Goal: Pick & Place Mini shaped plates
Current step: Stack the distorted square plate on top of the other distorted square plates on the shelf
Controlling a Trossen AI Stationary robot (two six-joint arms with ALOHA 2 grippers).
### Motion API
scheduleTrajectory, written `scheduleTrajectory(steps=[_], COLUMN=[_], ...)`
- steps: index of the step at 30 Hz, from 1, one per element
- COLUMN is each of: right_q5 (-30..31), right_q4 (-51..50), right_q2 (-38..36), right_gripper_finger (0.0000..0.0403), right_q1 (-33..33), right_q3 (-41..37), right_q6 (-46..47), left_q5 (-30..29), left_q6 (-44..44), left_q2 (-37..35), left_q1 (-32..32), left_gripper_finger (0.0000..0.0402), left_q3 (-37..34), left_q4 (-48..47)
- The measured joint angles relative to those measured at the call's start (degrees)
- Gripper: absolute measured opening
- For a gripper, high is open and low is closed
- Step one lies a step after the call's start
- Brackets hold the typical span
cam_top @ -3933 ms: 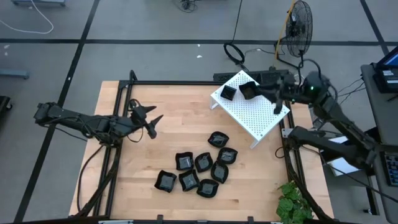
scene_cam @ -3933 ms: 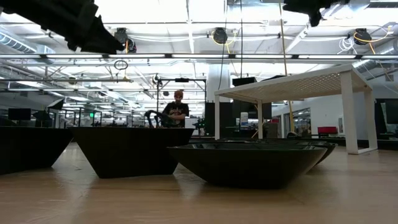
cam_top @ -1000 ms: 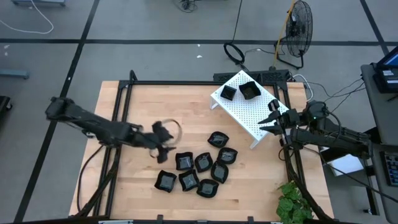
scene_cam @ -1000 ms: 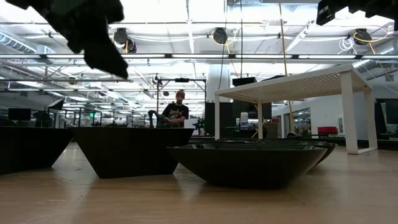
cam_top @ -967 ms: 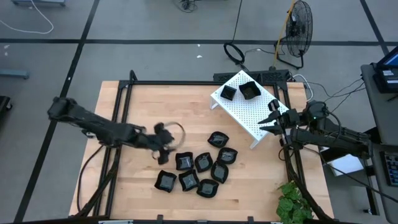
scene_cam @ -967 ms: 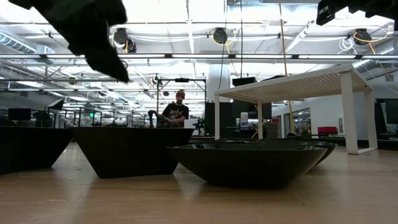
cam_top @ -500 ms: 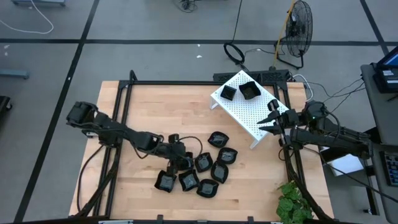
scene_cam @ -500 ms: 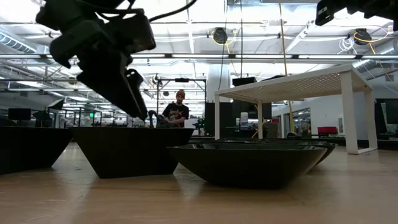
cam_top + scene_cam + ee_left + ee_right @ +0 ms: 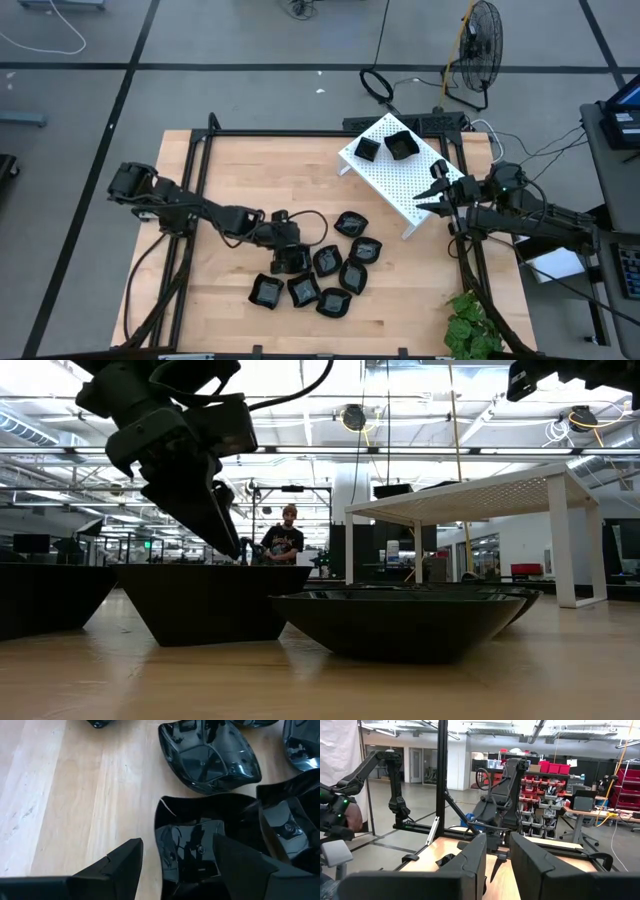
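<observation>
Several glossy black mini plates (image 9: 340, 270) lie in a cluster on the wooden table, midway across and toward the near edge. Two more (image 9: 385, 147) rest on the white perforated rack (image 9: 410, 185) at the far right. My left gripper (image 9: 290, 258) is open and low over the cluster's left side. In the left wrist view (image 9: 177, 870) one finger is over bare wood and the other over a squarish plate (image 9: 192, 842); I cannot tell whether either touches it. My right gripper (image 9: 432, 187) is open and empty beside the rack's right edge.
In the low view, plates (image 9: 205, 600) and the rack (image 9: 480, 495) stand in the foreground, with the left gripper (image 9: 215, 525) above them. A black frame rail (image 9: 300, 133) borders the table. The table's left part is bare wood (image 9: 210, 300). A person (image 9: 287, 535) stands far behind.
My left gripper has gone toward the table's right and near edges and down, from the bare wood left of the cluster to just over the cluster's left plates. It has stayed open.
</observation>
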Motion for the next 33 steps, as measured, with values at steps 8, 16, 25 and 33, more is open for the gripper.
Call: scheduleTrajectory(steps=[8,16,25,33], right_q5=[0.0,0.0,0.0,0.0], right_q4=[0.0,0.0,0.0,0.0], right_q2=[0.0,0.0,0.1,0.1], right_gripper_finger=[0.0073,0.0073,0.0073,0.0073], right_q1=[0.0,0.0,0.0,0.0], right_q3=[0.0,0.0,0.0,0.0], right_q6=[-0.3,-0.4,4.5,6.0], left_q5=[0.2,0.3,0.3,0.4], left_q6=[0.4,0.9,0.8,1.3], left_q2=[0.0,0.0,0.0,0.0], left_q1=[1.1,1.1,1.1,2.7], left_gripper_finger=[0.0243,0.0243,0.0243,0.0243], left_q3=[0.0,0.0,-0.1,-0.1], left_q4=[-0.3,-0.3,-0.3,-0.4])
